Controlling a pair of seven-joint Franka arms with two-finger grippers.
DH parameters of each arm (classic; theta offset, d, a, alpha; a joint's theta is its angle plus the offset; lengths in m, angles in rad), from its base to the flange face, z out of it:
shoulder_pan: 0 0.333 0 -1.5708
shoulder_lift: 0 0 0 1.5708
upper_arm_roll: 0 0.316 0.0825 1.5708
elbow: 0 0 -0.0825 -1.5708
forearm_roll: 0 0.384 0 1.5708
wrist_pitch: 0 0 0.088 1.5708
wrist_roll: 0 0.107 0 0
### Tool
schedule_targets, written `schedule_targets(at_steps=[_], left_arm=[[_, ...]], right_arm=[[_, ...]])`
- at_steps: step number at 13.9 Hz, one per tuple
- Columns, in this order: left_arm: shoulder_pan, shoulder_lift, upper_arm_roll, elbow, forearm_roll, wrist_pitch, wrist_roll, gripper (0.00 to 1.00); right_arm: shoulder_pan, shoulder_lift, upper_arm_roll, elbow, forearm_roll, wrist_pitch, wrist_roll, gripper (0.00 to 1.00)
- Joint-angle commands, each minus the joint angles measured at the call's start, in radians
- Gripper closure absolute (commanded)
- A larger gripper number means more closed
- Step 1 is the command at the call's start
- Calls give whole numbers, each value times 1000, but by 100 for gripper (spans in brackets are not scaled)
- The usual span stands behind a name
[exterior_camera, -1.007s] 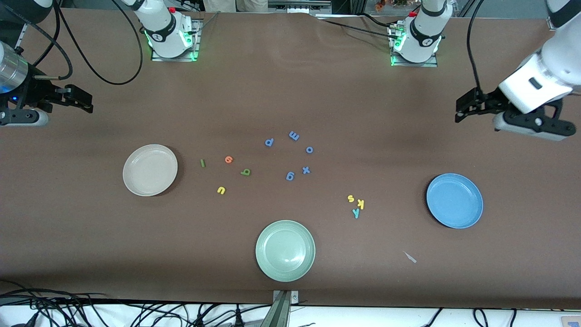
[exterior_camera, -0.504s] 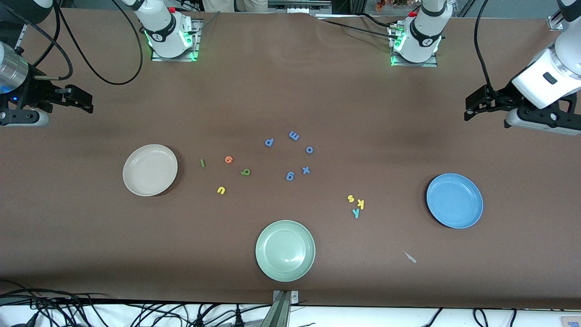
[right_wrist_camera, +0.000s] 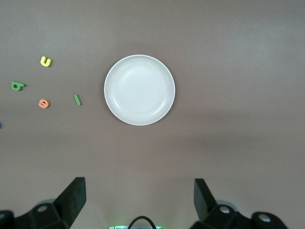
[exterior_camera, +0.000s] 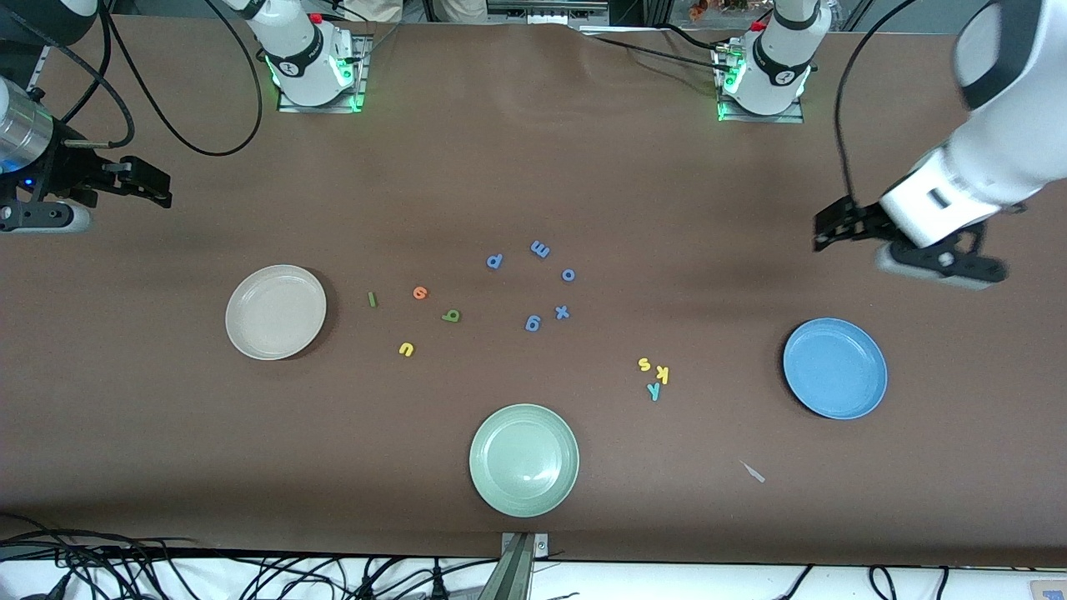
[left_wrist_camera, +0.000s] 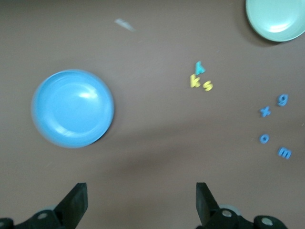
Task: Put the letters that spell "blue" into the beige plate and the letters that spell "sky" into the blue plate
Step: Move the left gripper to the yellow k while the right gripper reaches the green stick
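Observation:
The beige plate [exterior_camera: 275,312] [right_wrist_camera: 139,89] lies toward the right arm's end. Beside it are scattered the green "l" [exterior_camera: 372,299] [right_wrist_camera: 77,99], orange "e" [exterior_camera: 420,292] [right_wrist_camera: 44,103], olive "b" [exterior_camera: 451,316] [right_wrist_camera: 17,86] and yellow "u" [exterior_camera: 406,349] [right_wrist_camera: 45,61]. The blue plate [exterior_camera: 834,367] [left_wrist_camera: 72,109] lies toward the left arm's end. Yellow "s" [exterior_camera: 644,364] [left_wrist_camera: 208,86], yellow "k" [exterior_camera: 663,373] [left_wrist_camera: 194,81] and teal "y" [exterior_camera: 654,390] [left_wrist_camera: 200,68] cluster beside it. My left gripper [exterior_camera: 829,227] [left_wrist_camera: 141,202] hangs open and empty over bare table. My right gripper [exterior_camera: 154,185] [right_wrist_camera: 139,200] waits open over the table's end.
A pale green plate [exterior_camera: 523,459] [left_wrist_camera: 276,19] sits near the front edge at the middle. Several all-blue letters [exterior_camera: 540,248] lie mid-table, farther from the camera than the "sky" cluster. A small pale scrap [exterior_camera: 753,472] lies nearer the camera than the blue plate.
The left arm drew back toward its end of the table, then swung in toward the middle and lower, over the table by the blue plate. The right arm has not moved.

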Motion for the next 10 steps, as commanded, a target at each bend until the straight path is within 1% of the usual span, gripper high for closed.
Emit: schedule_targets(at_steps=[1,3,6,7,8,10], left_arm=[[-44,117,3,-37,-43,140,5,0],[-90,218,3,-35,-37,228,5,0],[-147,332,16,-35,-32,376,1,0],[-168,367,38,-34,-34,395,7,0],[-172,372,70,-31,-40,398,10,0],[-178,389,73,-28,-41,427,36,0]], right_arm=[[-2,2,1,12,18,-12,9,0],[1,5,1,12,18,-6,8,0],[8,19,10,14,18,0,8,0],[10,36,12,17,18,1,5,0],[11,47,14,17,18,4,0,0],[51,82,17,20,20,6,-2,0]])
